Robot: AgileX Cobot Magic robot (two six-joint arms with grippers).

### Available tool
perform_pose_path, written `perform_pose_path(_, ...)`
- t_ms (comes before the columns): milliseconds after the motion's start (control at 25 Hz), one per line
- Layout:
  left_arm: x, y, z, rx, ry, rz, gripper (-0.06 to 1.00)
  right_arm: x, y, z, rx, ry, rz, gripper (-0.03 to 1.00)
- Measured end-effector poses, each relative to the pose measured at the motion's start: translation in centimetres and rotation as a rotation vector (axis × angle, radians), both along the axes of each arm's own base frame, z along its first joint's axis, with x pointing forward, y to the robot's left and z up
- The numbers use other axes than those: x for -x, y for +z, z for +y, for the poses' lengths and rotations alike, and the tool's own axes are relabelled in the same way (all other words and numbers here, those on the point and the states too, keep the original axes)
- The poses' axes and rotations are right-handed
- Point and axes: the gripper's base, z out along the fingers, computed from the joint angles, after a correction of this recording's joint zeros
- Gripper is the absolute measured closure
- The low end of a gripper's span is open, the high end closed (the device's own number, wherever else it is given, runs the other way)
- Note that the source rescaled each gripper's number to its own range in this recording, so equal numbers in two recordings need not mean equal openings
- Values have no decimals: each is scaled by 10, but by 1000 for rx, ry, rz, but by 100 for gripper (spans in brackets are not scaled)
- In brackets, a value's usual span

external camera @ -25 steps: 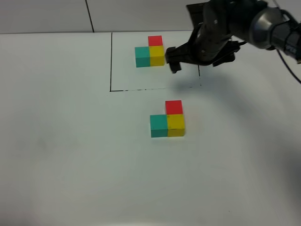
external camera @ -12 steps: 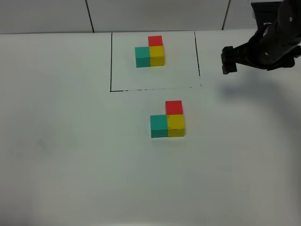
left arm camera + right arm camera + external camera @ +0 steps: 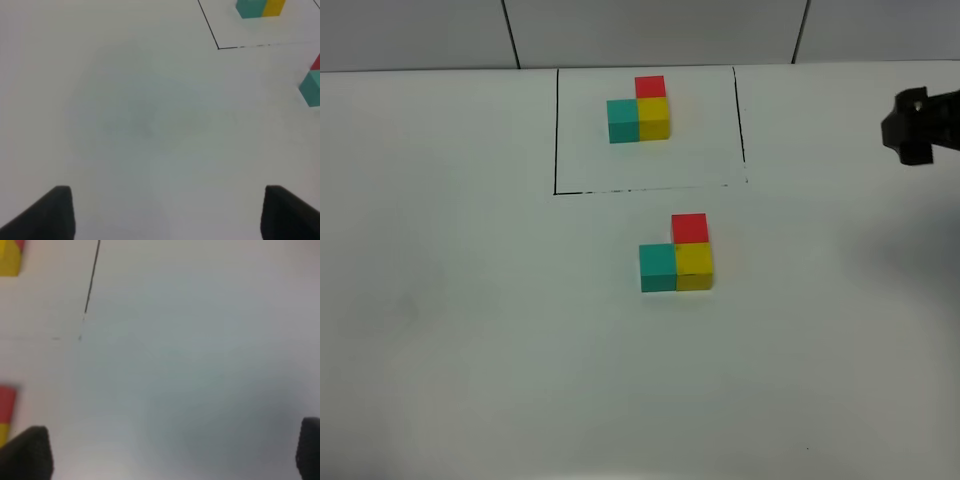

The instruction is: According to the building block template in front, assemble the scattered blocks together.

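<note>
In the exterior high view, the building block template (image 3: 639,108) is seen at the far middle of the white table (image 3: 470,330), inside a thin black frame (image 3: 556,130): teal and yellow side by side, red adjoining the yellow on its far side. Nearer the camera, outside the frame, the scattered blocks (image 3: 677,257) are found joined in the same L, the teal block (image 3: 658,267) touching the yellow block (image 3: 694,266) and the red block (image 3: 690,228) touching the yellow on its far side. Only part of the right gripper (image 3: 916,127) is shown at the right edge, well apart from both clusters and holding nothing. In the left wrist view, the left gripper (image 3: 167,212) is seen with its 2 fingers spread wide over bare table, nothing between them. In the right wrist view, the 2 fingers of the right gripper (image 3: 172,450) are likewise spread wide and empty. The assembly is judged complete, with the arms clear of the work; little more seems called for than parking both arms without disturbing the 3 joined blocks
</note>
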Motion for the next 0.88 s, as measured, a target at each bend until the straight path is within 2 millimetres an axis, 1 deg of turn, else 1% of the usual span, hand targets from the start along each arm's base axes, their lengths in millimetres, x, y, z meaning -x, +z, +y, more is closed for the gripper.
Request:
perform_pose_path(80,0,0,0,0,0,0,14,27,9,-5,7,1,-32,-3)
perform_pose_path(240,0,0,0,0,0,0,14,80,17,-14,13,-2,-75,-3)
perform_pose_path(360,0,0,0,0,0,0,14,117,12,-19,10,-5,-94,-3)
perform_pose_path(520,0,0,0,0,0,0,14,160,6,-26,-1,-8,-131,-3)
perform_pose_path(640,0,0,0,0,0,0,14,185,1,-28,-28,-6,-150,-3)
perform_pose_path(800,0,0,0,0,0,0,14,209,-8,-29,-70,-5,-150,-3)
perform_pose_path(880,0,0,0,0,0,0,14,218,-8,-30,-81,-9,-160,-3)
